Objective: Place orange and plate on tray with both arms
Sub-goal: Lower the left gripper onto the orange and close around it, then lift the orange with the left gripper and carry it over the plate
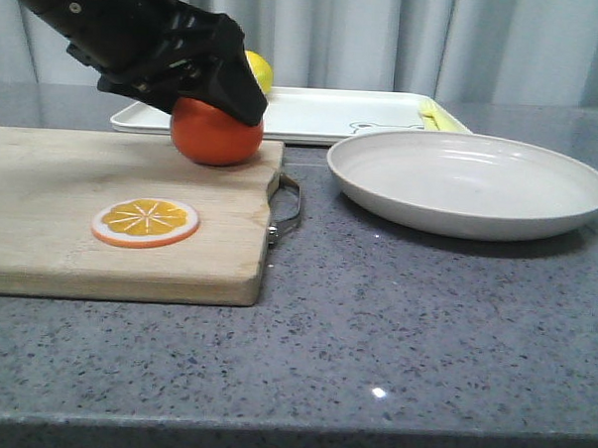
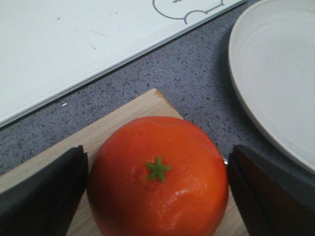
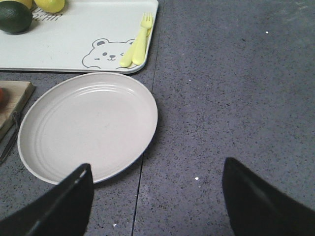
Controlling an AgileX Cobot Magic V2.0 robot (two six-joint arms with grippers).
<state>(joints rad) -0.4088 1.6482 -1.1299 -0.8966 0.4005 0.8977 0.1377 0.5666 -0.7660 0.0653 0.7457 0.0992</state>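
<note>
I saw my left tool (image 2: 157,196) grasping the orange (image 2: 157,177) on the cutting board (image 1: 121,211), my right tool (image 3: 157,196) released near the plate (image 3: 88,125).

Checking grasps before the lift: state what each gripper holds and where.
The left gripper straddles the orange at its sides on the cutting board; whether the fingers press cannot be told. The right gripper is open, holding nothing.

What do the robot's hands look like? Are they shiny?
Both are black and matte, not shiny. The left hand is chunky and bumpy, with ridged, blocky parts and small screw dots on the arm. Its fingers are flat, dark wedges. The right hand's fingers look the same: plain, dark, smooth wedges.
</note>
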